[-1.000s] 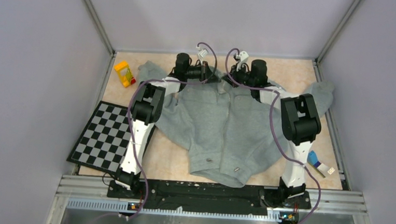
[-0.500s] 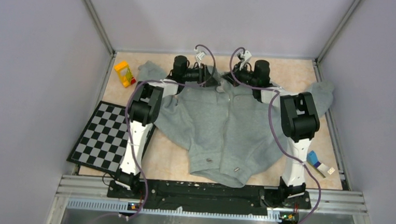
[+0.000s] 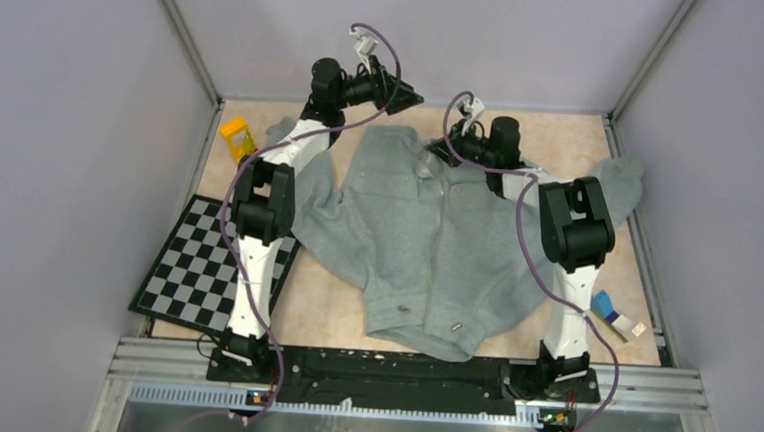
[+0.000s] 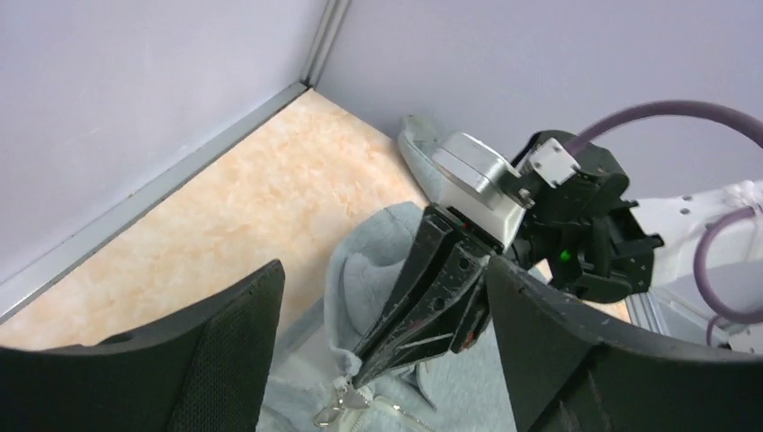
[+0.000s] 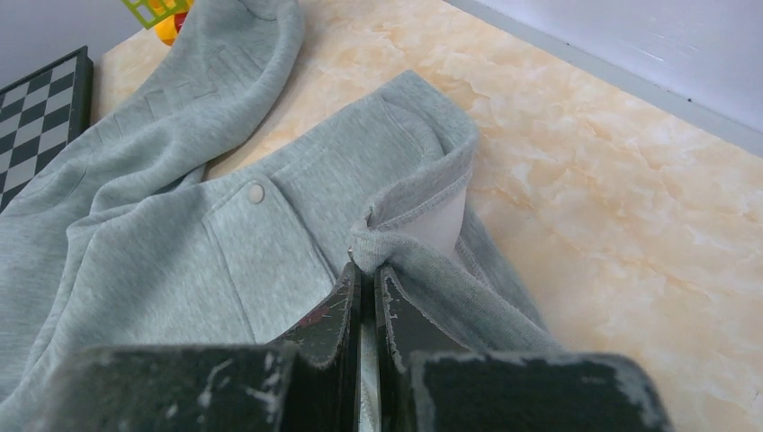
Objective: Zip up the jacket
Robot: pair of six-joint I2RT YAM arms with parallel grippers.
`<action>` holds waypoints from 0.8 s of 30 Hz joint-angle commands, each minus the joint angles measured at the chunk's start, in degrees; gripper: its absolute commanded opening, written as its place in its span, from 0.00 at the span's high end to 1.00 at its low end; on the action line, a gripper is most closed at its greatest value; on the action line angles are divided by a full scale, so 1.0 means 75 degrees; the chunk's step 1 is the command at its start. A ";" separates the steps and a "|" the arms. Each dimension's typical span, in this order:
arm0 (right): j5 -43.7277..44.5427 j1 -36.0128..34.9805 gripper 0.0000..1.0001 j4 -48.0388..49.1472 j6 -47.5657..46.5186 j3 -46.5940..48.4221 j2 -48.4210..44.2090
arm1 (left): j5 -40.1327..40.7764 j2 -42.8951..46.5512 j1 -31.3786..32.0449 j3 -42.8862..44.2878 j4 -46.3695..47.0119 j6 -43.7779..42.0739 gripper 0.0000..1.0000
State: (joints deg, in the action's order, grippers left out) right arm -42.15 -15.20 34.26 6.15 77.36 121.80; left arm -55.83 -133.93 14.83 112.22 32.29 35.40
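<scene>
The grey fleece jacket [image 3: 427, 239] lies flat on the table with its front closed, sleeves spread to both sides. My right gripper [image 3: 430, 154] is shut on the collar edge [image 5: 423, 211] at the top of the zipper. In the left wrist view the right gripper [image 4: 369, 369] pinches the fabric just above the metal zipper pull [image 4: 328, 416]. My left gripper [image 3: 410, 98] hangs open above the collar, raised off the jacket, nothing between its fingers [image 4: 225, 351]. A snap button [image 5: 256, 192] shows on the chest pocket flap.
An open chessboard [image 3: 205, 260] lies at the left. A yellow toy [image 3: 239, 140] stands at the back left beside the sleeve. A small blue-and-white object [image 3: 613, 310] sits near the right arm's base. Grey walls [image 3: 84, 108] close in three sides.
My left gripper has opened, let go of the collar and risen up and toward the back wall, away from the jacket. The right gripper stays shut on the collar.
</scene>
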 commanded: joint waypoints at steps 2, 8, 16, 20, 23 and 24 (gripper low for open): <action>-0.0166 -0.0001 1.00 0.0627 0.0316 0.0287 0.0030 | 0.0243 0.0157 -0.0009 -0.1248 0.1765 0.0975 0.09; -0.0254 0.0094 1.00 0.1110 0.1061 0.0238 0.0090 | 0.0218 0.0430 -0.0007 -0.2830 0.2853 0.1228 0.24; -0.0245 0.0111 1.00 0.1180 0.1182 0.0133 0.0049 | -0.0281 -0.0030 0.0003 -0.3111 0.3283 0.1003 0.48; -0.0259 0.0105 1.00 0.1209 0.1176 0.0085 0.0026 | -0.0201 -0.0310 0.0048 -0.2799 0.2743 0.0526 0.52; -0.0269 0.0120 1.00 0.1259 0.1183 0.0040 -0.0007 | -0.0180 -0.0461 0.0125 -0.2514 0.2313 0.0321 0.55; -0.0263 0.0119 1.00 0.1286 0.1194 0.0025 -0.0019 | -0.0207 -0.0530 0.0146 -0.2452 0.2309 0.0337 0.55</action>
State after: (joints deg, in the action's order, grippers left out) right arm -42.44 -14.57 38.41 14.63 77.32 122.28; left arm -56.58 -136.38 15.18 90.30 51.13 41.21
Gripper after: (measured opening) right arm 0.025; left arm 0.458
